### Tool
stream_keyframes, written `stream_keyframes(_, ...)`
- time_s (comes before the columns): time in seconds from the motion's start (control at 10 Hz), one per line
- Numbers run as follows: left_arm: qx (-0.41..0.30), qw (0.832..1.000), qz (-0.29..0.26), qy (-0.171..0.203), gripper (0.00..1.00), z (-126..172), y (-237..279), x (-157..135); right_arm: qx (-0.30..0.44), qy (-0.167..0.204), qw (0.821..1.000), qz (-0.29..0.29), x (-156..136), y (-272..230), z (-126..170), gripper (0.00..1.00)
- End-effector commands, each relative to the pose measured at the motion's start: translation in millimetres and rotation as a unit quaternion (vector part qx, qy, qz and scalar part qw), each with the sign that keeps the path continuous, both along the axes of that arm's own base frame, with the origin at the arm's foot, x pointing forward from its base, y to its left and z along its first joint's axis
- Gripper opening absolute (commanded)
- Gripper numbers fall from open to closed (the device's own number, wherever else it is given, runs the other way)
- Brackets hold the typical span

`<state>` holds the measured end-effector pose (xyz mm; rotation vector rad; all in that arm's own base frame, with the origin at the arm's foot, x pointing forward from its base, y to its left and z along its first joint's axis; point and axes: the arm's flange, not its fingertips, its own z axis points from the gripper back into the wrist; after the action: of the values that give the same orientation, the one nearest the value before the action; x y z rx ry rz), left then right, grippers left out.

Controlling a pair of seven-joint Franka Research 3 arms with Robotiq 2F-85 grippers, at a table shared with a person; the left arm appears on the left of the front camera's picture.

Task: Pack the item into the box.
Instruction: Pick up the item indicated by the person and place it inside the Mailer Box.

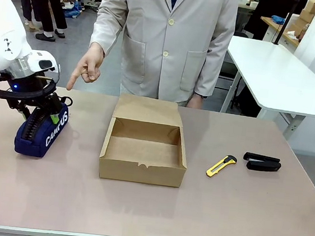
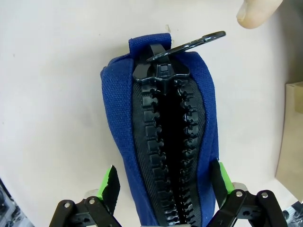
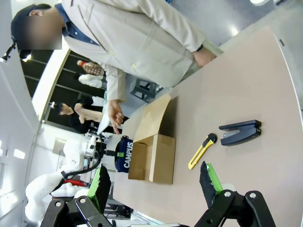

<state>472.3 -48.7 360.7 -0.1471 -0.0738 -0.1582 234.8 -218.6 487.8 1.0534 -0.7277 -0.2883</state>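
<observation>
The item, a navy-blue pouch (image 1: 38,132) with white "CAMPUS" lettering, lies at the table's left with its black zipper up. My left gripper (image 1: 46,115) is lowered over its far end, open. In the left wrist view the pouch (image 2: 165,123) runs between the two green pads (image 2: 110,185), and neither pad presses it. The box (image 1: 144,149) stands open in the middle of the table, lid flap back, inside bare. My right gripper (image 3: 154,182) hangs open and empty, high above the table, looking at the box (image 3: 152,157) and the pouch (image 3: 124,154).
A person in a beige coat stands at the far side, with one hand (image 1: 86,68) pointing down at the pouch; the fingertip (image 2: 255,12) is close by. A yellow utility knife (image 1: 221,165) and a black stapler (image 1: 262,162) lie right of the box.
</observation>
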Motion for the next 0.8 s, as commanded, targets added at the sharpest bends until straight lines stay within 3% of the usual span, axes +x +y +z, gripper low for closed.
stream_keyframes(0.0,0.020,1.000,0.013,-0.003,1.00,3.0,0.1,2.3,-0.003,-0.015,1.000,0.002,3.5,-1.5,2.6,1.00)
stream_keyframes(0.1,0.026,1.000,0.014,-0.005,0.45,2.9,0.6,2.2,-0.003,-0.015,1.000,0.002,3.5,-1.5,2.6,1.00)
stream_keyframes(0.2,0.027,1.000,0.015,-0.006,0.41,2.5,1.5,1.6,-0.003,-0.015,1.000,0.002,3.5,-1.5,2.6,1.00)
stream_keyframes(0.3,0.029,0.999,0.015,-0.006,0.00,2.4,2.0,1.1,-0.003,-0.015,1.000,0.002,3.5,-1.5,2.6,1.00)
stream_keyframes(0.5,0.030,0.999,0.019,-0.006,0.00,3.2,3.2,0.0,-0.003,-0.015,1.000,0.002,3.5,-1.5,2.6,1.00)
stream_keyframes(0.6,0.030,0.999,0.021,-0.007,0.14,4.3,3.6,-0.2,-0.003,-0.015,1.000,0.002,3.5,-1.5,2.6,1.00)
stream_keyframes(0.7,0.030,0.999,0.021,-0.007,0.04,4.8,3.7,-0.9,-0.003,-0.015,1.000,0.002,3.5,-1.5,2.6,1.00)
